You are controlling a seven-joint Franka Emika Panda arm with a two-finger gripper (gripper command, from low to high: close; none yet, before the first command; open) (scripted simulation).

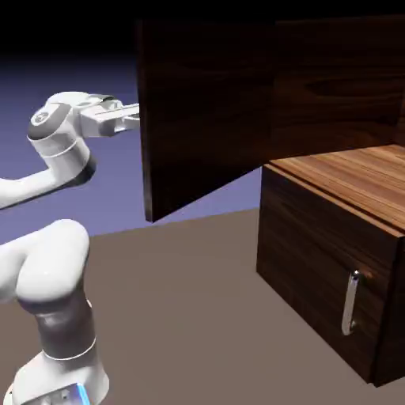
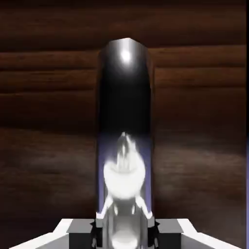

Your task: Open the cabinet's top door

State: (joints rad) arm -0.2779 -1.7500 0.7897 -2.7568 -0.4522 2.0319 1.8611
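Exterior view: you see the cabinet [image 1: 332,229] at the right, a dark wood box resting on the worktop [image 1: 182,300]. Its top door [image 1: 213,103] stands swung wide open, away from the cabinet body, so that the panel now reaches toward the left of the picture and hangs over the worktop. The lower panel [image 1: 316,269] sits flush and closed, with its short silver handle [image 1: 350,302] upright on the front. Above that panel, the lighter wood of the cabinet's interior floor [image 1: 356,176] lies exposed.

The arm [image 1: 55,237] rises from the lower left, bends back and reaches level to the right. Your pincer [image 1: 133,115] meets the free edge of the top door, on its far side, and its tips are hidden by the panel.

Hand view: the pincer [image 2: 124,214] is clenched on the door's long bar handle [image 2: 125,112], which runs up the middle of the picture as a dark, glossy cylinder with 1 bright highlight near its top. The 2 grey fingers [image 2: 80,231] flank the bar at the bottom edge. Dark wood grain of the door fills the background.
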